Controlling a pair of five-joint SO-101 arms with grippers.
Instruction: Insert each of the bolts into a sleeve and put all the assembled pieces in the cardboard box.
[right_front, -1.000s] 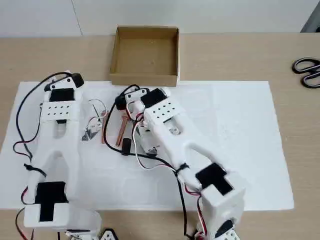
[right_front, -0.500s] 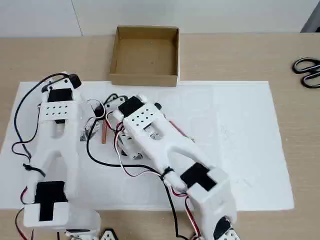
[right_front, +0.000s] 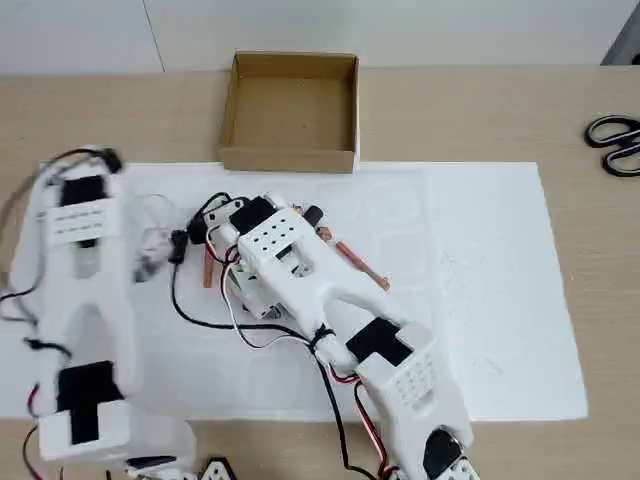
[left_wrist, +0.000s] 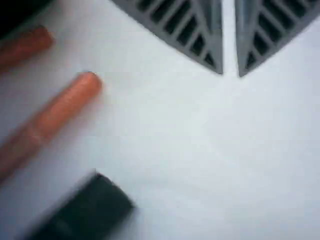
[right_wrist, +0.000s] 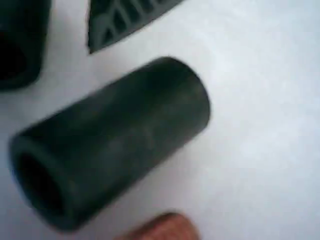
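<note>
In the left wrist view two orange bolts (left_wrist: 55, 110) (left_wrist: 25, 45) and a black sleeve (left_wrist: 85, 210) lie on the white sheet. My left gripper (left_wrist: 229, 70) hovers just over the sheet beside them, shut to a thin slit, empty. In the right wrist view a black sleeve (right_wrist: 110, 145) lies very close, a second sleeve (right_wrist: 20, 45) beside it and a bolt tip (right_wrist: 160, 227) nearby. One fingertip (right_wrist: 120, 20) of my open right gripper stands just past the near sleeve. In the high view the right gripper (right_front: 200, 230) is over the parts, a bolt (right_front: 208, 268) under it, another bolt (right_front: 360, 265) by its arm.
The open cardboard box (right_front: 290, 155) stands at the far edge of the white sheet (right_front: 480, 260). Scissors (right_front: 615, 140) lie at the far right of the wooden table. The left arm (right_front: 80, 250) stands at the sheet's left edge.
The left arm has swung left, away from the parts. The right arm has moved left and lower over the bolts and sleeves, uncovering a bolt on its right side.
</note>
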